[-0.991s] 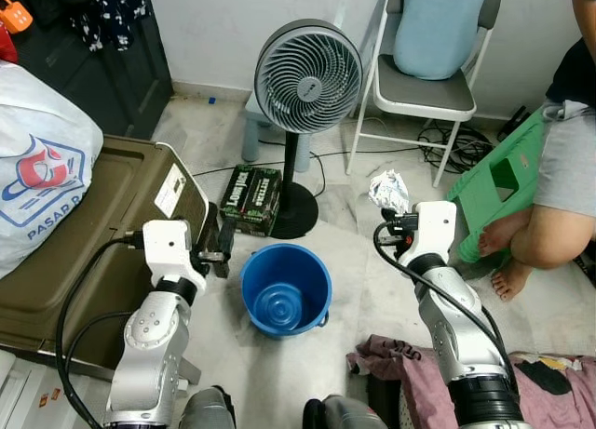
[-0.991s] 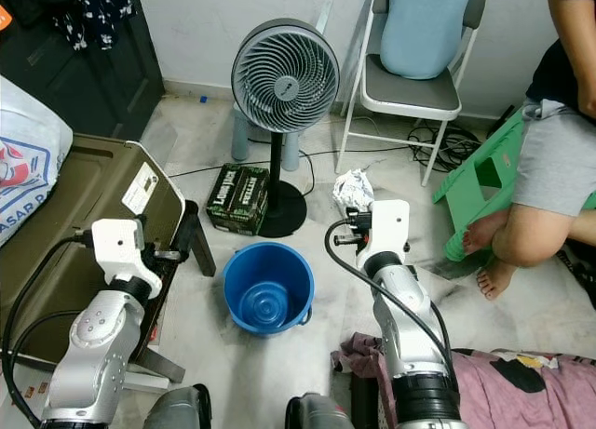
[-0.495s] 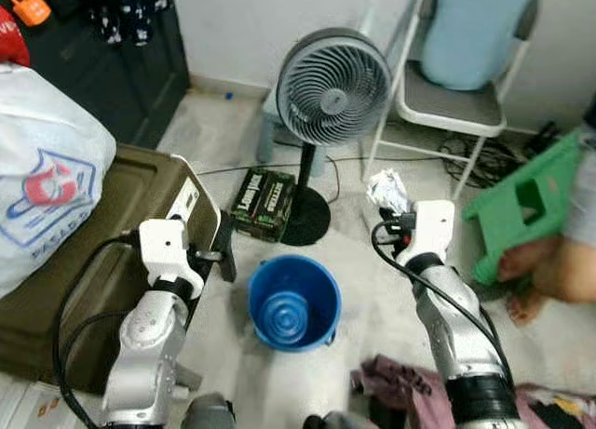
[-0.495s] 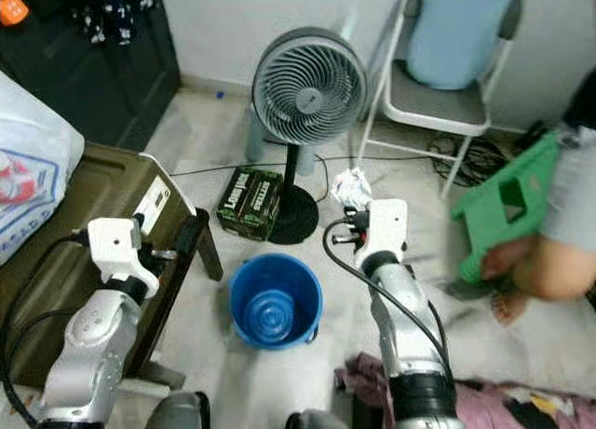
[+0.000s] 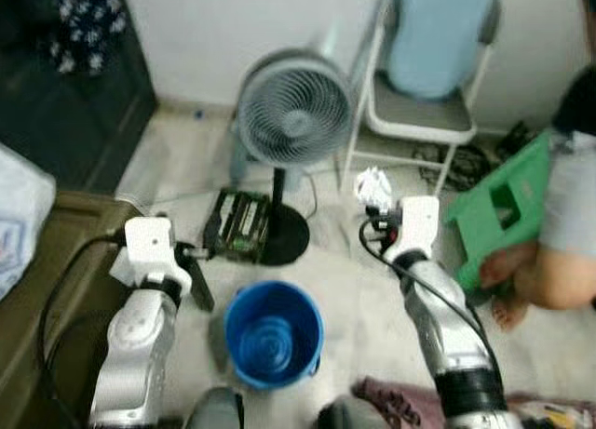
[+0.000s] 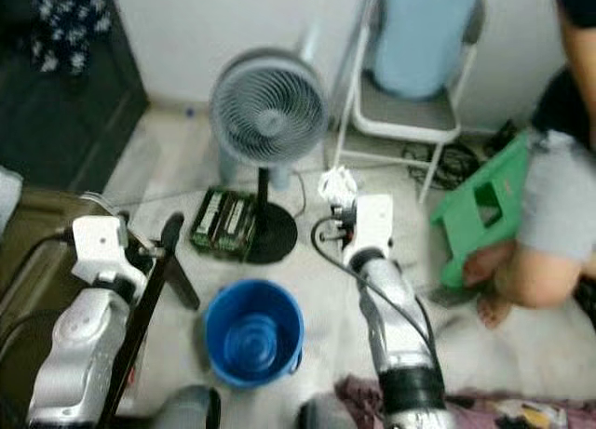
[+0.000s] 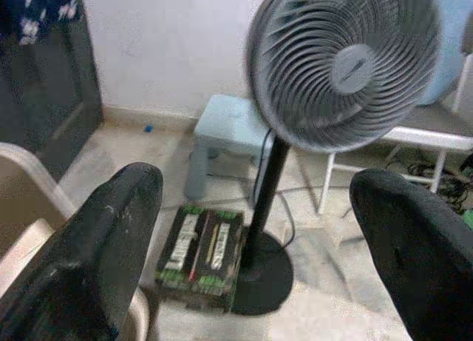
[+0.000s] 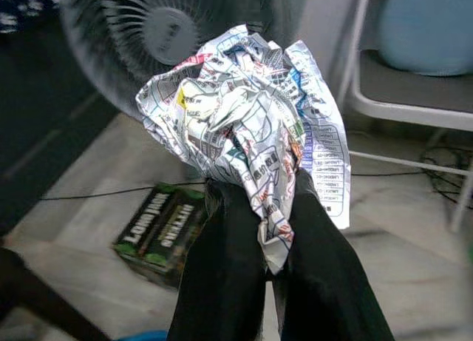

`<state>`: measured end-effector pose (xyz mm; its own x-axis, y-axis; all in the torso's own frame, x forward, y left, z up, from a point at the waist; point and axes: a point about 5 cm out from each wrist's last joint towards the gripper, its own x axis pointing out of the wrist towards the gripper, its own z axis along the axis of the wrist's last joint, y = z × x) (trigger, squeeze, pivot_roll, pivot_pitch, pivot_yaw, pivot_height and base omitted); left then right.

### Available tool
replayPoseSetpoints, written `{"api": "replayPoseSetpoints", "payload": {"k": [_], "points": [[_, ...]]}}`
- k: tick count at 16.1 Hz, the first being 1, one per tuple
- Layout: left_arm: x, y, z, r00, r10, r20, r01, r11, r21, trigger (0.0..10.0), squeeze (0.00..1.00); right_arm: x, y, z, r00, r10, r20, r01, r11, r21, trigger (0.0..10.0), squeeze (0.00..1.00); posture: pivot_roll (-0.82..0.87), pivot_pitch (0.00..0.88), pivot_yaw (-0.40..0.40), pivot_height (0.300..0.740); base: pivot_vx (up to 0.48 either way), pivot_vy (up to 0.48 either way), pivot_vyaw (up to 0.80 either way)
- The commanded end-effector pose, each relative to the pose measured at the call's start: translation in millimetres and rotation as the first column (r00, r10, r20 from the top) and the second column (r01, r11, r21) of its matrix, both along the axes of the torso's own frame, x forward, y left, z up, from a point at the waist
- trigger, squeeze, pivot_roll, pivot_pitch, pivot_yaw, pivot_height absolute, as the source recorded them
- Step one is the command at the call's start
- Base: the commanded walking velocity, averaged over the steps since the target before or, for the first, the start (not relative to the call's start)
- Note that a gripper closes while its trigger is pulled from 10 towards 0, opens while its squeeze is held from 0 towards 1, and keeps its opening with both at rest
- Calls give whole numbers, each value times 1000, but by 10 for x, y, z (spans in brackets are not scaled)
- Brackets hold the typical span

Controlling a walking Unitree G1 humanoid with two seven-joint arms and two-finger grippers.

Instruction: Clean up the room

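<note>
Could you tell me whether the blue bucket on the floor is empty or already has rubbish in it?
Empty. The blue bucket stands upright, its bare ringed bottom showing, while the right gripper holds the crumpled newspaper.

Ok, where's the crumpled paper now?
Clamped in the right pincer: the paper is held up right of the fan, beyond the bucket.

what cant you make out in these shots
- Fine details: head views blurred by camera motion.
- Green box label: blurred in the left wrist view; partly readable in the right wrist view.
- Paper wad print: too small to read.
- Person: cut off by the right edge.
- Right gripper fingertips: hidden by the wad.
</note>
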<state>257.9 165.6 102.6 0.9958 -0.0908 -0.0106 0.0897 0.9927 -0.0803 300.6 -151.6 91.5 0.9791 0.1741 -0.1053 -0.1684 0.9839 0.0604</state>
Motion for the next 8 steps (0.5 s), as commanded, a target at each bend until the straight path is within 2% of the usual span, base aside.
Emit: {"api": "replayPoseSetpoints", "payload": {"k": [1, 3, 7, 8], "points": [[-55, -13, -28, 1000, -16, -14, 16, 1000, 10, 10000, 0, -17, -76, -52, 999, -26, -27, 26, 1000, 1, 10000, 0, 40, 139, -71, 740, 0, 0, 0], [-79, 19, -14, 1000, -28, -9, 28, 999, 35, 10000, 0, 10, -57, -51, 999, -23, -29, 23, 1000, 6, 10000, 0, 59, 143, -69, 740, 0, 0, 0], [-233, 231, 28, 994, -108, -28, 111, 976, 188, 10000, 0, 124, 146, -96, 997, 25, -68, -25, 1000, -6, 10000, 0, 114, 163, -71, 740, 0, 0, 0], [-274, 272, 9, 993, -108, -38, 114, 973, 202, 10000, 0, 133, 197, -128, 996, 38, -81, -40, 999, -25, 10000, 0, 130, 168, -69, 740, 0, 0, 800]]}}
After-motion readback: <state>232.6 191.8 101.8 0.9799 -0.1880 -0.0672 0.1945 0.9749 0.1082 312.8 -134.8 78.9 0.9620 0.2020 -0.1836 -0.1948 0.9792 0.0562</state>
